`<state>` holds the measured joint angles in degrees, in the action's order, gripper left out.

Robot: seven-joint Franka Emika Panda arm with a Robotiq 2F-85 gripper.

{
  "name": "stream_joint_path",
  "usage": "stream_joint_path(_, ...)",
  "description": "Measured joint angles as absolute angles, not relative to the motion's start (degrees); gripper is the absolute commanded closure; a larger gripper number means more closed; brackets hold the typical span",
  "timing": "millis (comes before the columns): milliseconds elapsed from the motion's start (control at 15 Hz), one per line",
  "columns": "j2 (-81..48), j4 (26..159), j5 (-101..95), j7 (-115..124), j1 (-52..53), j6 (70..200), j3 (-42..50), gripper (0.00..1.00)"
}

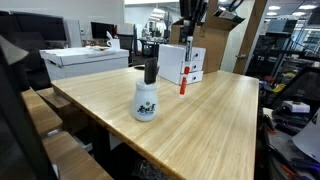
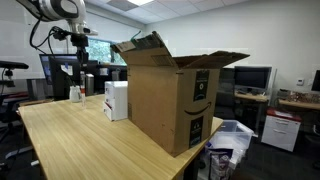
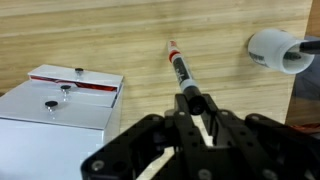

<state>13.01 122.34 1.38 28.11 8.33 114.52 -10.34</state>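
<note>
My gripper [image 3: 197,112] is shut on a white marker [image 3: 178,68] with a black cap, holding it upright with the tip pointing down at the wooden table [image 3: 120,30]. In an exterior view the gripper [image 1: 187,32] hangs over the table's far side with the marker [image 1: 183,75] below it, the tip well above the tabletop, right in front of stacked white boxes [image 1: 192,62]. The white boxes also show in the wrist view [image 3: 60,105]. A white pot with a black object in it stands nearer, apart from the marker; it shows in the wrist view [image 3: 272,50] too.
A large open cardboard box [image 2: 170,100] stands on the table [image 2: 70,135] next to the white boxes [image 2: 117,100]. The arm [image 2: 60,15] reaches over the far end by the pot [image 2: 75,93]. Desks, monitors and chairs surround the table [image 1: 215,125].
</note>
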Motion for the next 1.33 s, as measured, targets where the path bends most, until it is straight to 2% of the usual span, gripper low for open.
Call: stream_joint_path(1333, 13.6, 122.2, 1.4, 30.1, 8.3, 114.2, -11.6, 0.93)
